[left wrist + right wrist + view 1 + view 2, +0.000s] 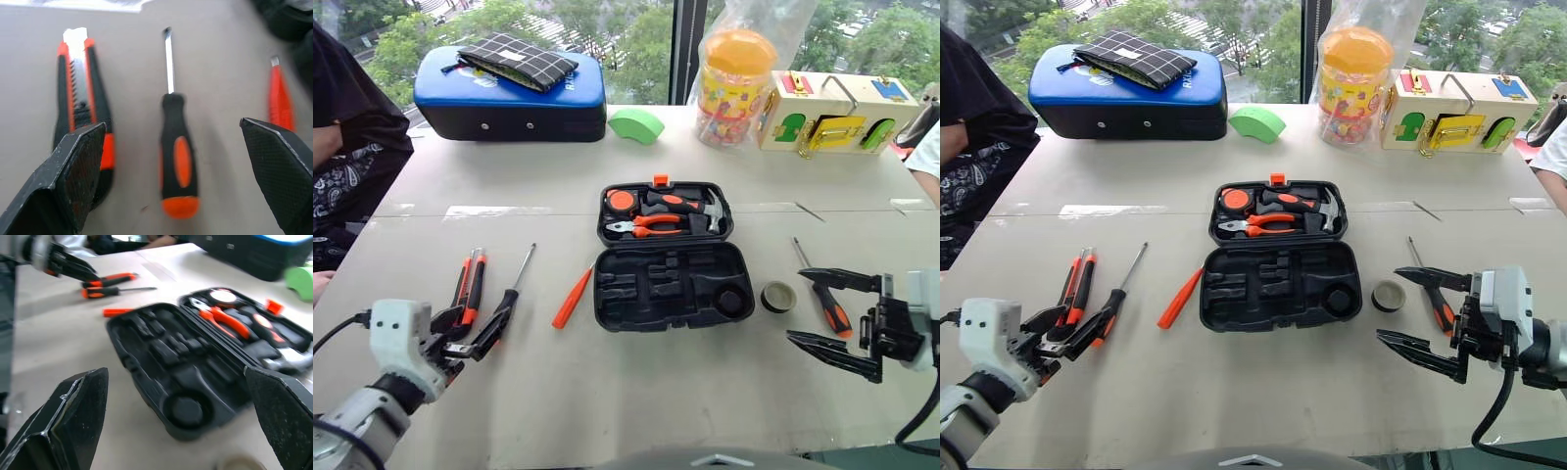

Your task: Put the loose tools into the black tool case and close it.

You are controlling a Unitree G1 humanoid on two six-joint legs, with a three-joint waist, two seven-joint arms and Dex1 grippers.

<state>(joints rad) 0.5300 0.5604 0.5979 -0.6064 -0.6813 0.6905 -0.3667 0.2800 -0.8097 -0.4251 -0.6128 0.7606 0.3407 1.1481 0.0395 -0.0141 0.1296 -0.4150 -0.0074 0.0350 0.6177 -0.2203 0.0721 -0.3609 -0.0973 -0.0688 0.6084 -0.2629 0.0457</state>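
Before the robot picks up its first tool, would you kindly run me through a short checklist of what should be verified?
1. Black tool case lies open, near half's recesses free: ok.
2. Left gripper open, straddling the left screwdriver, nothing held: ok.
3. Right gripper open and empty, near the right screwdriver and tape roll: ok.
4. Utility knife and slim orange tool lie apart from the left screwdriver, not tangled: ok.
5. Far half already holds pliers and a hammer, seated: ok.
6. Which recess fits which loose tool: cannot tell.
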